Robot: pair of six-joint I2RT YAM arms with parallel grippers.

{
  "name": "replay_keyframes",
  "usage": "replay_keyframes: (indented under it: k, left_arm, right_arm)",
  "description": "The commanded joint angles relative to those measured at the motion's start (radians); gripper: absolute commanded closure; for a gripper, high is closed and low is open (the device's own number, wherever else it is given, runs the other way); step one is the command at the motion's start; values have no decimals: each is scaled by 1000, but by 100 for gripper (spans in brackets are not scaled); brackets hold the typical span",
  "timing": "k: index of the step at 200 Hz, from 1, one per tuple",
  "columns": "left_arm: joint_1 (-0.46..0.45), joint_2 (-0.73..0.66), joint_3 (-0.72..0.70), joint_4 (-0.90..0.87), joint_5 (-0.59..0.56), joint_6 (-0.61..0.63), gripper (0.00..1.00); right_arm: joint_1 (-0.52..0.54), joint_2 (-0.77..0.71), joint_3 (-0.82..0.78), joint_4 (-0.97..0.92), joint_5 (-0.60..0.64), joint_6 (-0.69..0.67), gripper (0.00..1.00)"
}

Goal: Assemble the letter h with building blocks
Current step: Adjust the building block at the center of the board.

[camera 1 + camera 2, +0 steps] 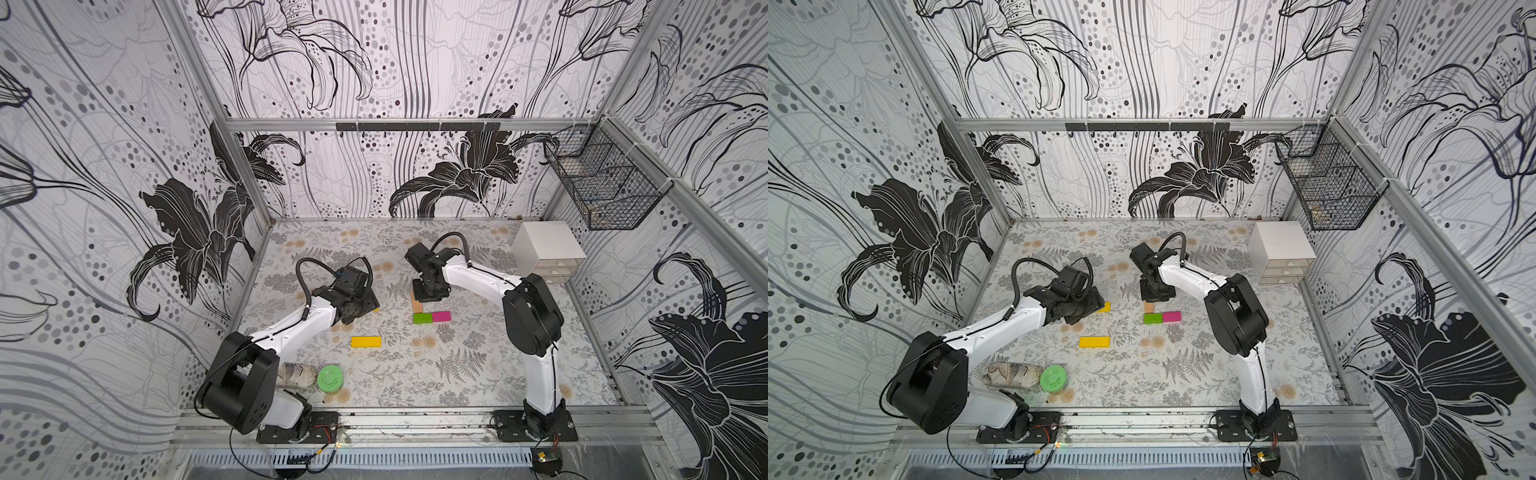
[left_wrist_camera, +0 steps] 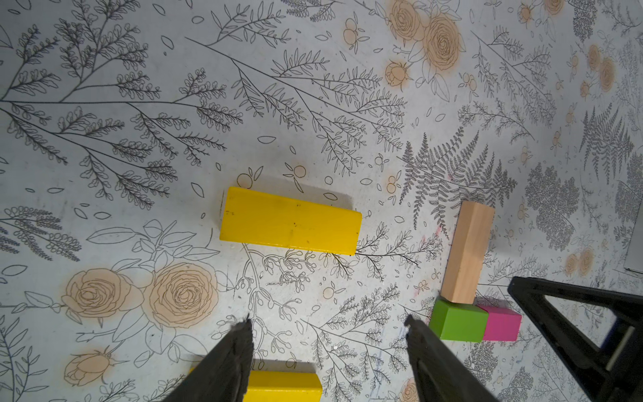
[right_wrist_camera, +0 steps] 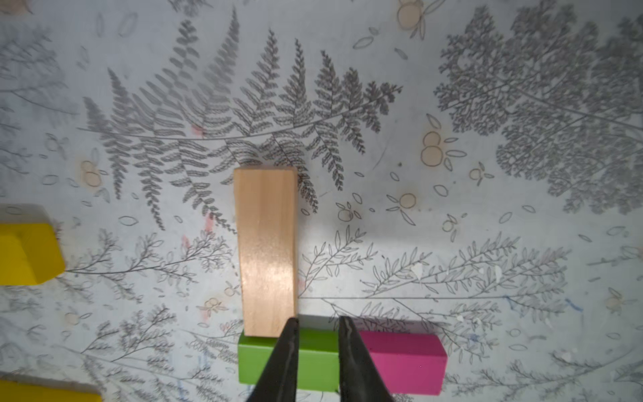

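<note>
Right gripper (image 3: 318,320) pressed together above green block (image 3: 257,362); left gripper (image 2: 328,318) spread, empty. Right wrist view shows tan block (image 3: 266,250) whole.

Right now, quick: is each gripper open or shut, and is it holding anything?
Left gripper: open, holding nothing.
Right gripper: shut, holding nothing.

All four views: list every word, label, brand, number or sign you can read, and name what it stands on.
No readable text in any view.
green lid: faint raised marks, too small to read.
yellow block, tan block, green block, pink block: plain faces, no lettering.
white drawer box: no label visible.
</note>
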Motion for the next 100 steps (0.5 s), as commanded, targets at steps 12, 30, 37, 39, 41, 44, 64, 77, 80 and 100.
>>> replay_keyframes:
  k: [12,30,37,39,41,44,64,77,80,100]
  left_arm:
    - [5,-11,-8,0,-6,6,28]
    - [5,-8,-8,0,-5,7,28]
    - [5,-8,-8,-1,-4,5,28]
    - [5,-8,-8,0,-5,5,28]
    - [4,-8,-7,1,-5,5,28]
    - [5,-8,-8,2,-5,5,28]
    - [5,-6,-7,1,-5,6,28]
    - [5,-5,-7,1,-5,7,28]
    - [5,-4,-7,2,-5,7,28]
    - [5,-3,-8,0,-5,8,28]
  right_arm:
    - [-9,21,-6,-19,10,-28,77]
    - [-8,40,-9,-17,9,-34,77]
    - [-9,44,-8,-17,10,-35,77]
    - [-9,45,-8,-17,10,-34,77]
    - [-9,47,-9,-16,9,-35,77]
    - [-9,48,-9,-16,8,-35,77]
    - [-10,58,-11,-12,8,-38,77]
    - [-9,64,-13,-10,4,-40,77]
    - [-9,64,-13,-9,3,-41,77]
    - [-9,65,-19,-1,-9,-45,78]
